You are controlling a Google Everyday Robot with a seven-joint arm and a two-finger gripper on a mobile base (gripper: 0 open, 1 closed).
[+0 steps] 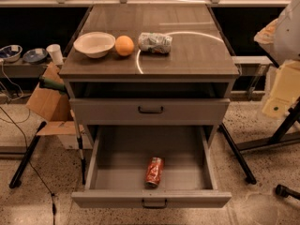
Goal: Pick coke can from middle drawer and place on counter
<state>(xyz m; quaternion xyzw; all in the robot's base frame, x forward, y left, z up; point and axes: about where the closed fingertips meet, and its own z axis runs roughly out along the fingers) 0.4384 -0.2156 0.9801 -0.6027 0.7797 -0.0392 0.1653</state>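
**Drawer standing open, coke can waiting to be picked**

The pincer is showing at the right edge of this view, with its fingers spread wide and holding nothing. A pale rounded shape (pixel 287 29) is poking in at the right edge. It is part of the pincer.

The coke can (pixel 154 171) is lying on its side on the floor of the middle drawer (pixel 122 156). It is sitting a little right of centre with one end close to the front panel and the other pointing toward the back. Nothing is touching it. The drawer is standing pulled well out, so the can is lying exposed from above. The taller-fronted grey drawer (pixel 108 110) above it is sitting closed.

Higher up, the table (pixel 187 60) is carrying three things along its front left part: a white bowl (pixel 94 43), an orange (pixel 124 45) just beside it, and a crumpled pale can (pixel 155 42) lying on its side. The right half of the table is offering bare wood grain crossed by the thin curved mark.

As I judge it, the task is sitting at its start. Access to the can is already there, since the drawer is open. The reach down into the drawer, the grasp, the lift clear of the front panel and the placing on the table all remain to be done. With the can lying flat, the grasp is probably going to have to come across its round body from above.
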